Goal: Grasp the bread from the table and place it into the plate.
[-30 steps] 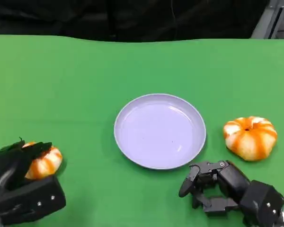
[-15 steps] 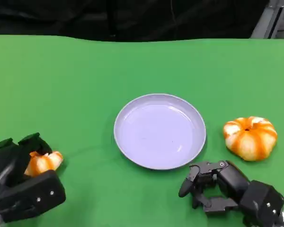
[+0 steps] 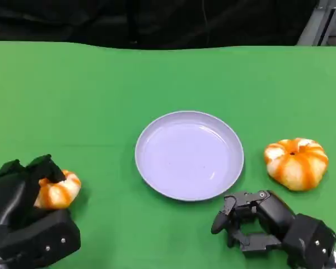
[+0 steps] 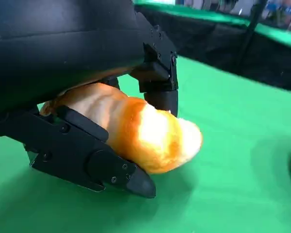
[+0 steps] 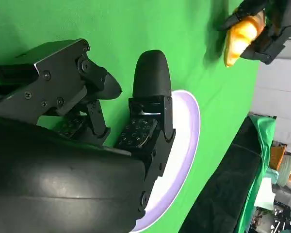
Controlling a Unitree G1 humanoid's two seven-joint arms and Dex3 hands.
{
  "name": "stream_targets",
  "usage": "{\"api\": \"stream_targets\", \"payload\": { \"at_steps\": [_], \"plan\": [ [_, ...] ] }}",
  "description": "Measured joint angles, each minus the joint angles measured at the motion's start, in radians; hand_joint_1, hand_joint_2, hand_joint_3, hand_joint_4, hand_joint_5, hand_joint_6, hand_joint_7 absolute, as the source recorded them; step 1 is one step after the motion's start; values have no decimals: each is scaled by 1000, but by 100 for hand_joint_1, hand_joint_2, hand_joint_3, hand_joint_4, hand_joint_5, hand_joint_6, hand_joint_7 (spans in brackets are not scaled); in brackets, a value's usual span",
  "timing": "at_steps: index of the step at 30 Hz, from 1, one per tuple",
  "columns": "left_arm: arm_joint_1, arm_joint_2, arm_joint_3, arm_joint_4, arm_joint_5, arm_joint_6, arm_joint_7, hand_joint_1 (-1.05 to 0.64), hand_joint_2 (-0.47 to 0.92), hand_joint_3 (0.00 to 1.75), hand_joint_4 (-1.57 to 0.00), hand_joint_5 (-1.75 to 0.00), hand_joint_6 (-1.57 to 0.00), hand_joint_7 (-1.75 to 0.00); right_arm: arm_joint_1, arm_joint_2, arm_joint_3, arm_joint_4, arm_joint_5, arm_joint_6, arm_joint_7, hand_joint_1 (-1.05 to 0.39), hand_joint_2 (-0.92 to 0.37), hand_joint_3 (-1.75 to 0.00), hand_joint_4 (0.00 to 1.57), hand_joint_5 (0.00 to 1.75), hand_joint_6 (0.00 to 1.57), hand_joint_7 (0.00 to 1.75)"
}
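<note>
Gripping one bread [image 3: 59,191] at the table's near left corner, the left hand [image 3: 23,216] has its fingers [image 3: 43,167] curled over the top of the roll while the rest of the hand lies behind it toward the near edge. The left wrist view shows this bread [image 4: 145,132] clamped between an upper finger [image 4: 160,73] and a lower one, its orange-and-white end sticking out past them, low over the green table [image 4: 233,160]; contact with the cloth cannot be told. A second bread [image 3: 296,162], pumpkin-shaped with orange and white stripes, sits on the table [image 3: 157,78] toward the right edge, just beside the plate [image 3: 189,155] and apart from both hands. The plate, pale lilac, lies at the table's middle with nothing on it. The right hand [image 3: 252,221] rests near the near right corner, fingers bent inward around nothing, between the near edge and the second bread, close to the plate's rim without touching it. From the right wrist view the right hand's fingers [image 5: 153,97] hide part of the plate's rim [image 5: 184,145], and across the table the left hand's bread [image 5: 242,36] is seen held in black fingers.
</note>
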Motion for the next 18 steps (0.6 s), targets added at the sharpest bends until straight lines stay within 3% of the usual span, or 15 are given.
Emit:
{"api": "stream_targets", "payload": {
  "at_steps": [18],
  "plan": [
    [93,14,31,-224,65,-47,74,-5,82,0,-59,-167,-67,-131,0,0,0,0,-1,0,-1,21,-63,-96,99,128,99,93]
  ]
}}
